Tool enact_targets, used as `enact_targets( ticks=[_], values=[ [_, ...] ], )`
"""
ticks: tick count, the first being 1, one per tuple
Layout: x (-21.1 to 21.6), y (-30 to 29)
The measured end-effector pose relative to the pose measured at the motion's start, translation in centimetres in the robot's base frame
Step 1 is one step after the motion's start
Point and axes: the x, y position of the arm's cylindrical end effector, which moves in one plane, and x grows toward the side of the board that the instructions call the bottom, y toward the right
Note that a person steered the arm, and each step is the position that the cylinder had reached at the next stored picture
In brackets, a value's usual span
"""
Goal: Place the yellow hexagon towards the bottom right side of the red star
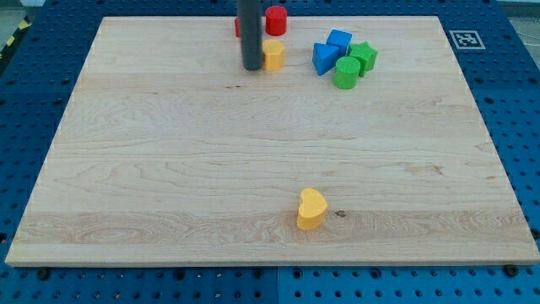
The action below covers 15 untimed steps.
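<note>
**Tip set against the yellow hexagon**

The wooden board (169,169) is seen on a blue table (523,127). No jaws exist on the rod; my tip (251,67) is placed touching the left of the yellow hexagon (273,56). The red star (240,27), partly hidden by the rod, is found just above-left of it.

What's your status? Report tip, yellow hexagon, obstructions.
My tip down, against the yellow hexagon's left side. Hexagon below red cylinder; red star mostly hidden behind rod. Blue and green cluster right of hexagon, apart.
</note>
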Motion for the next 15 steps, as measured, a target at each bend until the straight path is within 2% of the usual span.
enact_targets(
  ticks=[1,2,3,5,6,10,12,14,15],
  values=[
    [3.9,1.3],
    [3.3,2.3],
    [-0.4,1.9],
    [-1.6,3.7],
    [-2.0,7.3],
    [-2.7,1.0],
    [-3.5,7.1],
    [-4.8,3.2],
    [-4.9,3.2]
  ],
)
